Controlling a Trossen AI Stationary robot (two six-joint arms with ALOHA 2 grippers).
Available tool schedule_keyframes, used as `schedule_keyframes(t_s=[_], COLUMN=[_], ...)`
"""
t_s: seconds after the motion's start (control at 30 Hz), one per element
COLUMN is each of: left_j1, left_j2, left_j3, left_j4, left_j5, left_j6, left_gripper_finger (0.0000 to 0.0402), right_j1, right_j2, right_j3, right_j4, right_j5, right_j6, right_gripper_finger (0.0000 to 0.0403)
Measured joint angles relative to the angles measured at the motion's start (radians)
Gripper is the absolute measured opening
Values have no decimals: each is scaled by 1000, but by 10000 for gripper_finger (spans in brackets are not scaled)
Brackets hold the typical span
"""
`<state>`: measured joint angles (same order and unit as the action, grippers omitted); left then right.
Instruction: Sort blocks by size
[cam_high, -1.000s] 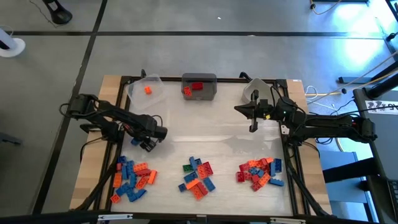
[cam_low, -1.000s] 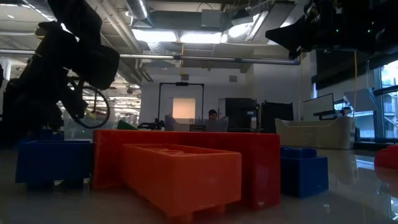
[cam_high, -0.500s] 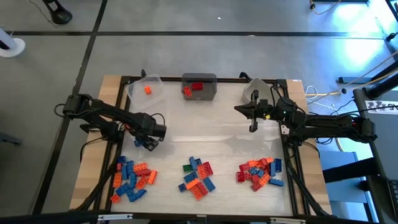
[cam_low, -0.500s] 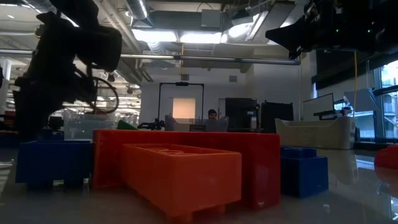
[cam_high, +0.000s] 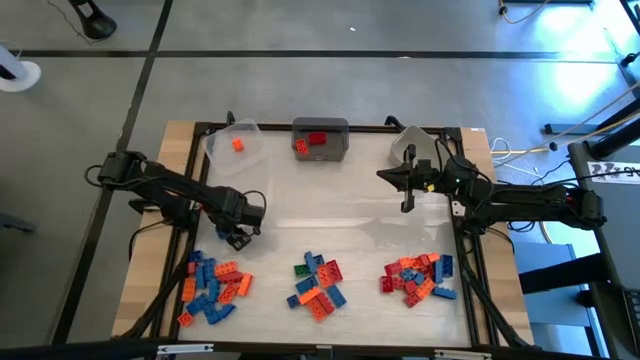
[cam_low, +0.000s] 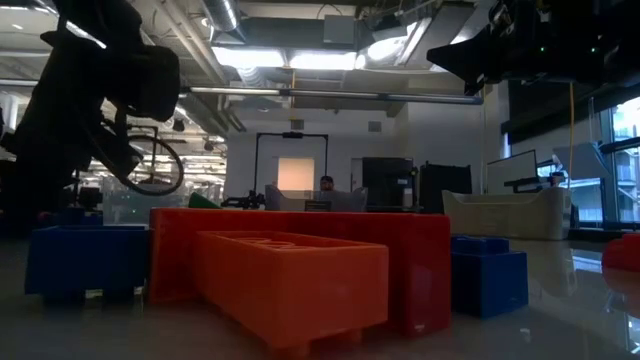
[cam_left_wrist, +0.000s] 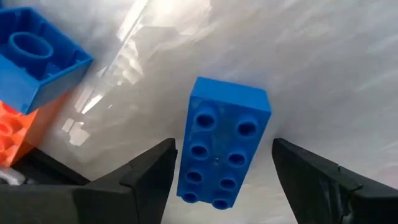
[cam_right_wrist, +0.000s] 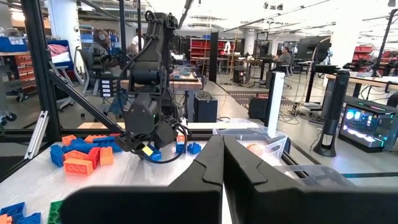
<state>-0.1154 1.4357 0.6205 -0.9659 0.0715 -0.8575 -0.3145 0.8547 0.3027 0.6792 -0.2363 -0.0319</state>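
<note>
My left pincer hangs released astride the blue eight-stud brick; I should centre, descend square, then clench across its narrow sides.

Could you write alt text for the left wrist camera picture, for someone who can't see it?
A blue eight-stud brick lies on the pale table, framed between the two open dark fingers of the left gripper, which do not touch it. At one edge sit another blue brick and an orange one.

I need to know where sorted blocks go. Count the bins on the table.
3, all along the far edge: a clear bin at left holding one orange block, a grey bin in the middle with red blocks, another clear bin at right, partly hidden.
</note>
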Motion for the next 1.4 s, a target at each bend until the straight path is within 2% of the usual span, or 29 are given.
schedule_keyframes(t_s=[0.33,0.5,0.7,0.93,1.2,1.4], left_j1=[0,-1,36,136,276,394], left_j2=[5,8,8,6,5,5], left_j3=[27,93,213,365,396,396], left_j4=[24,51,46,73,400,604], left_j5=[22,14,-93,-203,-228,-229], left_j6=[63,105,178,348,575,673], left_gripper_finger=[123,123,124,125,126,127], right_j1=[0,0,0,0,0,0], right_j2=[0,0,0,0,0,0], right_j3=[0,0,0,0,0,0], right_j4=[0,0,3,3,3,3], right_j5=[0,0,0,0,0,0], right_j6=[0,0,0,0,-3,-3], right_gripper_finger=[5,5,5,5,5,5])
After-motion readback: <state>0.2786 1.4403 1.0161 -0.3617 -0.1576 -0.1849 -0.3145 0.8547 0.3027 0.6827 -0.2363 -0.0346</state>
